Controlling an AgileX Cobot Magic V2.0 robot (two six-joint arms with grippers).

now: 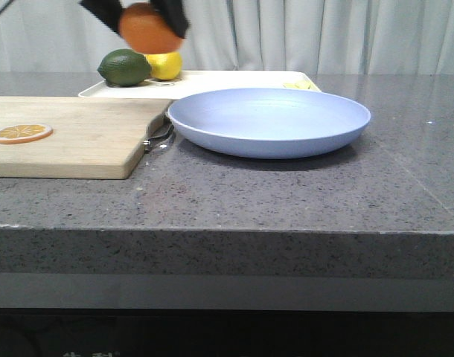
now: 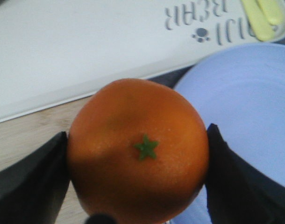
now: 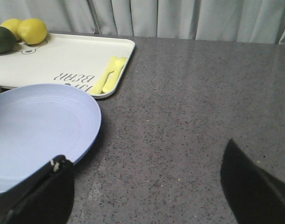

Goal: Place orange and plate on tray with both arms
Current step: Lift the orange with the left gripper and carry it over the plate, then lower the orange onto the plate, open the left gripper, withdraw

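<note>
The orange (image 1: pixel 146 28) hangs in the air above the back left of the table, over the near edge of the cream tray (image 1: pixel 212 78). My left gripper (image 2: pixel 138 156) is shut on it, a black finger on each side, and the green stem star faces the wrist camera. The pale blue plate (image 1: pixel 269 121) lies on the stone table just in front of the tray. In the right wrist view, my right gripper (image 3: pixel 147 186) stands open over bare table beside the plate (image 3: pixel 35 126) rim, with nothing in it. The front view does not show the right arm.
A green fruit (image 1: pixel 124 68) and a lemon (image 1: pixel 166 65) sit on the tray's far left corner. Yellow cutlery (image 3: pixel 109 74) lies at its right end. A wooden cutting board (image 1: pixel 63 134) with an orange slice (image 1: pixel 21 133) lies left of the plate. Curtains hang behind.
</note>
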